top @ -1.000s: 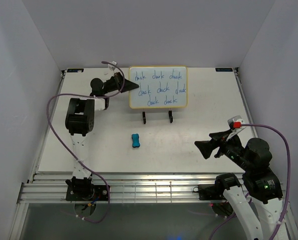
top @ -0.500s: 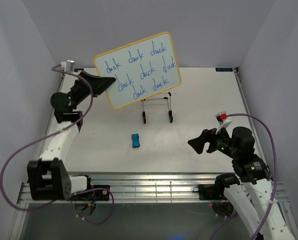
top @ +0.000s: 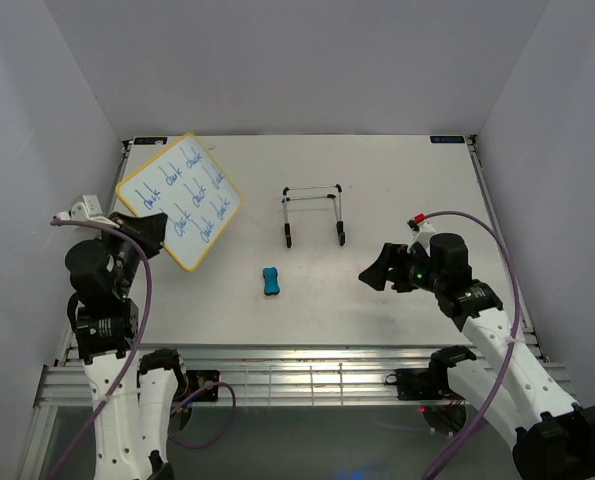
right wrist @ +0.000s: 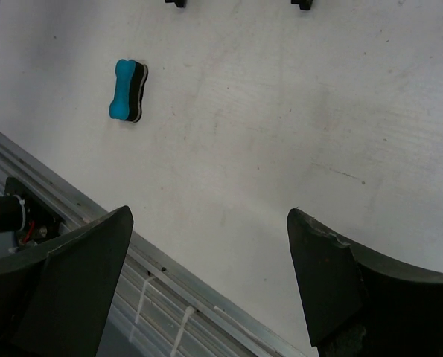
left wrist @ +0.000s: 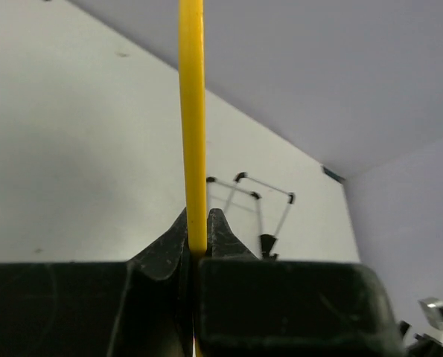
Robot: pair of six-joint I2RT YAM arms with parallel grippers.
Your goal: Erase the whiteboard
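Whiteboard: smooth white face; yellow frame looks like plastic, with an even, smooth edge in the left wrist view.
Tabletop: matt white, faintly scuffed and smudged (clearest in the right wrist view).
Eraser: smooth blue plastic-looking back over a dark, matt pad.
Wire stand: thin wire, metal in look, with black caps at the feet.
Left gripper and right gripper: jaws of matt black plastic, slightly grainy.
Front rails: bare, dull-finished metal.
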